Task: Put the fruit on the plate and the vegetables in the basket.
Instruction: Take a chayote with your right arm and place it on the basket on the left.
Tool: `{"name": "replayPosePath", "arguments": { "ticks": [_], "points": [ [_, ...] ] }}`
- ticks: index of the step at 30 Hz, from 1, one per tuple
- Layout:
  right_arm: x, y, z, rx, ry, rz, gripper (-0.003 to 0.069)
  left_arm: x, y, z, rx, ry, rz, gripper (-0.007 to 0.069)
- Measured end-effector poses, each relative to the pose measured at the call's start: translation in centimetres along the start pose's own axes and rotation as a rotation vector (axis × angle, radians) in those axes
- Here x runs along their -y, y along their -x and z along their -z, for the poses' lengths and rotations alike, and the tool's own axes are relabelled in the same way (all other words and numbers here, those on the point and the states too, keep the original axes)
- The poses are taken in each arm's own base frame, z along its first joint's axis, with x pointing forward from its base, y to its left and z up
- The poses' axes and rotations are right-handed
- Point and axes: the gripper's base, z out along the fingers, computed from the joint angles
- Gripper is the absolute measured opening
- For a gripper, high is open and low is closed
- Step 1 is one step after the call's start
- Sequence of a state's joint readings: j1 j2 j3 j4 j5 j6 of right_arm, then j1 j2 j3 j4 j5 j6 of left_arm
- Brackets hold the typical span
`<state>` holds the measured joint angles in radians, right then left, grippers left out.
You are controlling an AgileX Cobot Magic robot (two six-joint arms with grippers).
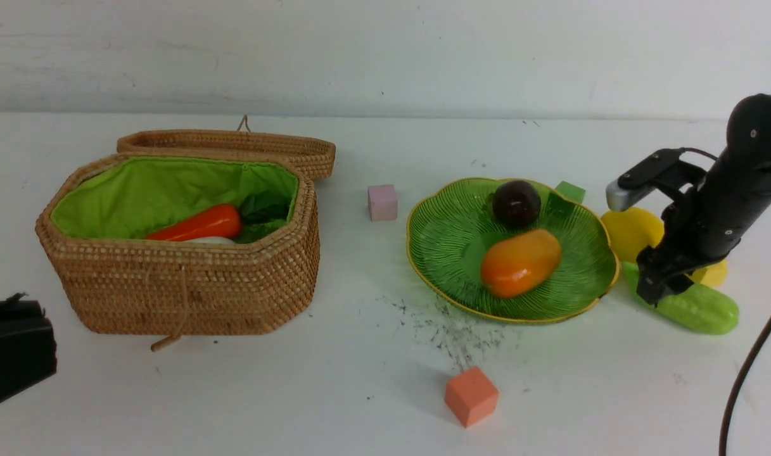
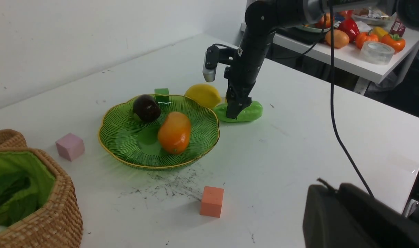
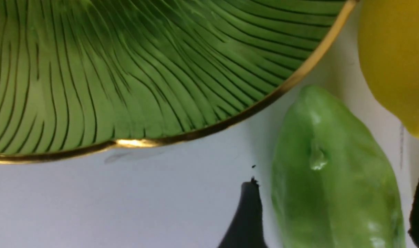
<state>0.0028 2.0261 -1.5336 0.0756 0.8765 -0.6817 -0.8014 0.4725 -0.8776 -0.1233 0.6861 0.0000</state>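
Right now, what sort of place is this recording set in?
Probably a robot lab or test room: a white table against a blank wall, an orange foam cube as a prop, and a side bench with spare toy peppers and a tape roll.

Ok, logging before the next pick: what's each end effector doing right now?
Left end effector: closed, holding nothing visible.
Right end effector: open, straddling the gourd, not gripping it.

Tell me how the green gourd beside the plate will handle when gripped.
The gourd looks glossy, so it may slip in the right pincer. Its rounded long body could roll if nudged. Probably rigid moulded plastic, so light.
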Motion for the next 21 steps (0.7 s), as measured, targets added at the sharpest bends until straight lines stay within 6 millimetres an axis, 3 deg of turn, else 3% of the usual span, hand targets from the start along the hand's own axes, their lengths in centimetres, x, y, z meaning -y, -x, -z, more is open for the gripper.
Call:
{"name": "replayPosePath", "arguments": {
  "ticks": [13,18,21],
  "points": [
    [-0.4,-0.6,-2.8,-0.072,0.069,-0.012,0.0552,0.0,-0.1,0.0,-0.016,0.000,0.000,0.0039],
    [-0.6,-0.7,-2.8,-0.087,0.086,-0.017,0.0463,0.0,-0.2,0.0,-0.017,0.000,0.000,0.0039],
    [-0.8,-0.8,-2.8,-0.093,0.114,-0.031,0.0447,0.0,-0.2,0.0,-0.024,0.000,0.000,0.0039]
  ]
}}
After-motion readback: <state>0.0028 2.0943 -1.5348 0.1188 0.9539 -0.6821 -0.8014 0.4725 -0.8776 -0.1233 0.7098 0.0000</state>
